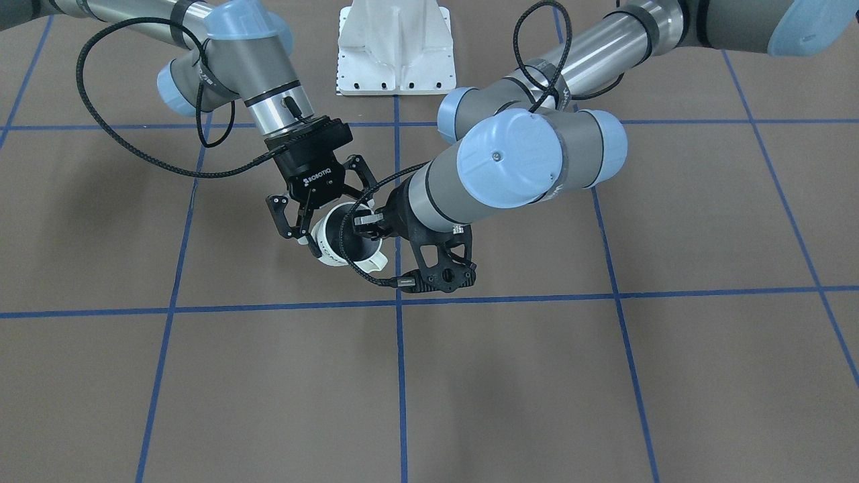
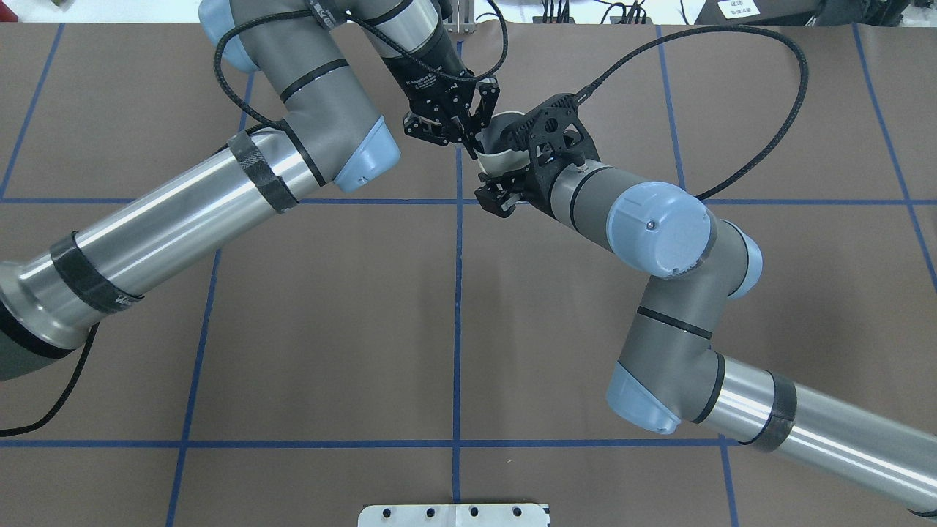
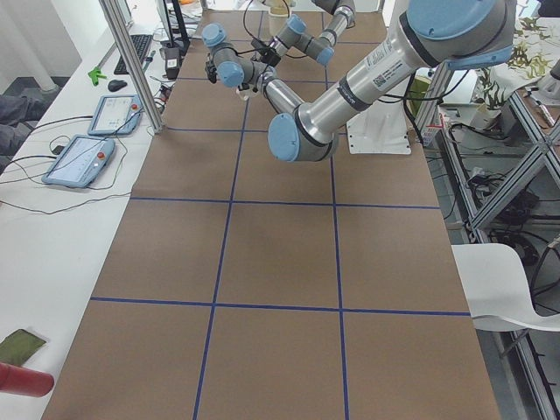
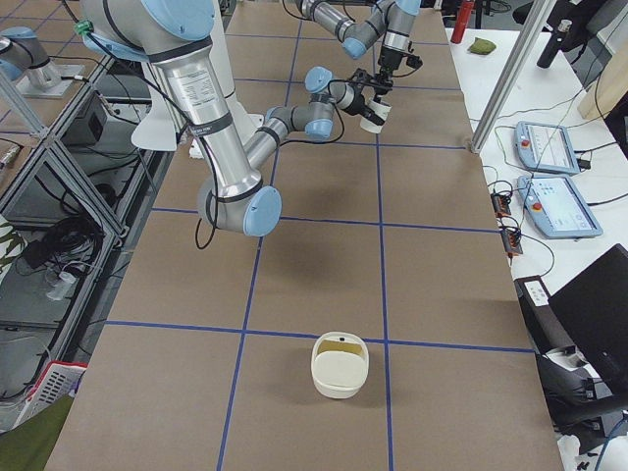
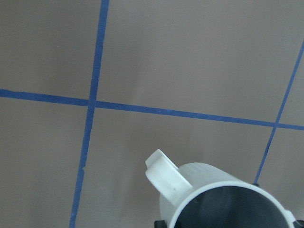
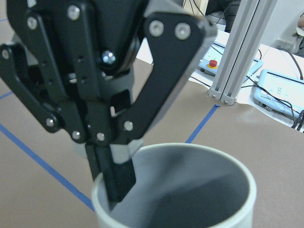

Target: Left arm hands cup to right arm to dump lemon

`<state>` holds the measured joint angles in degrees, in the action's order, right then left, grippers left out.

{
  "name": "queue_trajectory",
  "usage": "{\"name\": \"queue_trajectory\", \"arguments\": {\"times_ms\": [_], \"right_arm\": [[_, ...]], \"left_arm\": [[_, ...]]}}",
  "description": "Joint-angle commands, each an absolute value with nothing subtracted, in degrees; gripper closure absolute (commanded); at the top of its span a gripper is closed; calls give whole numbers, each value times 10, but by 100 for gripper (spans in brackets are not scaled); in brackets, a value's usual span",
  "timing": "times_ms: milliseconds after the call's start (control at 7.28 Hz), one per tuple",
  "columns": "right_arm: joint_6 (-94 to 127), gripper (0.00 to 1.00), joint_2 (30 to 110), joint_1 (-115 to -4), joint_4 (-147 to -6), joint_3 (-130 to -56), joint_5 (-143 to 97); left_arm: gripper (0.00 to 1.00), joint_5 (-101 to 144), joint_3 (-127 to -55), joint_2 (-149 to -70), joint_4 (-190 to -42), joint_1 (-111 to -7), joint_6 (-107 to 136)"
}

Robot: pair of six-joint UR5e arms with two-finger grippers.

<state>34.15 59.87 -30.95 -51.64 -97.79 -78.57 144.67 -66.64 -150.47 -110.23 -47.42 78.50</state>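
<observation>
Two arms share one cup [image 2: 501,161] — left arm [image 2: 183,212] jaws pinch its rim, right arm [image 2: 659,219] jaws open — so early release could drop it.

Left arm [image 2: 176,219] vertical, fingers [image 6: 116,183] pinched; right arm [image 2: 659,227] slanted.

We note bright, even overhead lighting; soft, faint shadows fall on the table [image 1: 604,389]; the right wrist view is blurred up close.
</observation>
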Motion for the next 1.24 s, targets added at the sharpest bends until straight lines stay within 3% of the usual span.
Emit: {"name": "queue_trajectory", "arguments": {"times_ms": [0, 1099], "right_arm": [[342, 0, 600, -309, -516, -977, -787], [340, 0, 600, -307, -518, -976, -787]], "left_arm": [[100, 1448, -667, -1506, -1103, -475, 791], [100, 1483, -667, -1506, -1101, -545, 796]]}}
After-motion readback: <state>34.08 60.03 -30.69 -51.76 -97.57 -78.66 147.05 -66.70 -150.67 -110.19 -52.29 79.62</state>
